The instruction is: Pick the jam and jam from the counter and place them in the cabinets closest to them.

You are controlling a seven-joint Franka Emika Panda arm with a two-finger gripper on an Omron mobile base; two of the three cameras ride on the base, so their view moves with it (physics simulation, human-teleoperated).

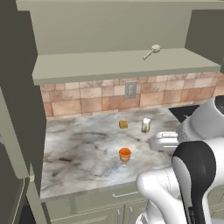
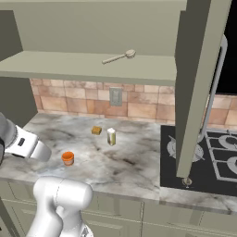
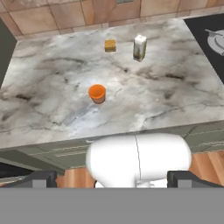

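Standing well inside counter (image 3: 52,118) edges, jam (image 3: 97,93) sits clear; tool (image 3: 112,178) fingers apart.

- You face a backsplash (image 1: 87,98) of tan and terracotta stone tiles with a grey outlet plate (image 1: 130,89) set into it.
- Black stovetop (image 2: 208,157) at your right.
- Wooden floor (image 3: 205,164) below, even flat light.
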